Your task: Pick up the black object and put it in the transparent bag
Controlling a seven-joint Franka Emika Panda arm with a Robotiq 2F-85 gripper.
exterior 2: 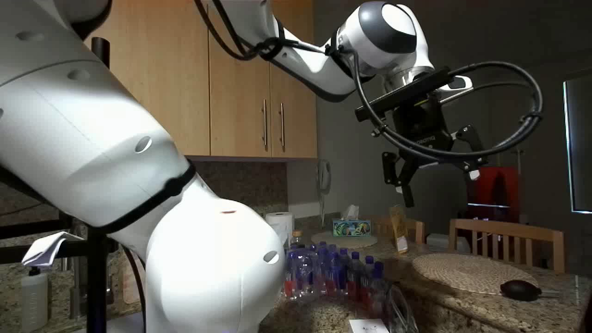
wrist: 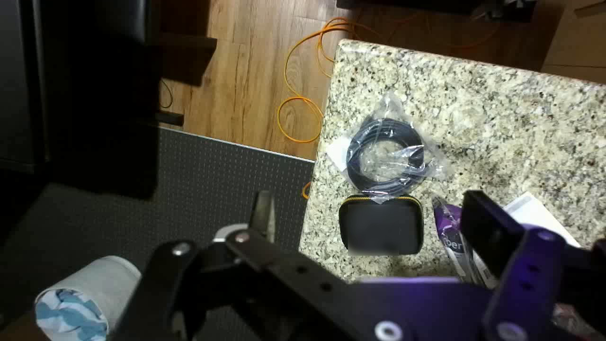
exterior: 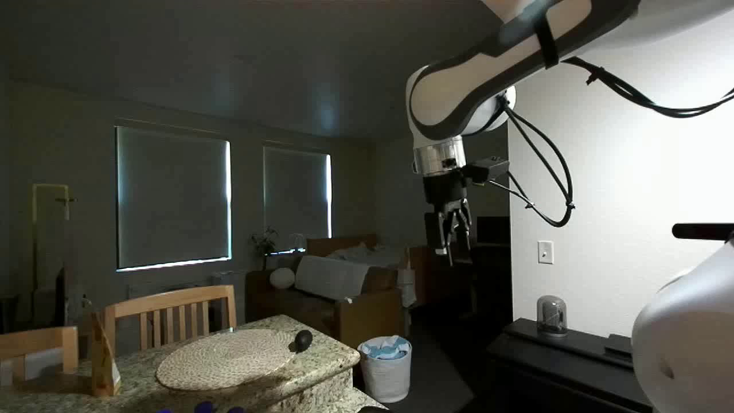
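Holds arm (exterior 2: 106, 134) raised and bent, sloping forearm (exterior: 487, 80) down to wrist (exterior: 440, 156). Points gripper (exterior 2: 440, 186) downward, hanging in mid-air in both exterior views. Has fingers (exterior 2: 390, 169) spread wide in an exterior view, well apart in wrist view too.
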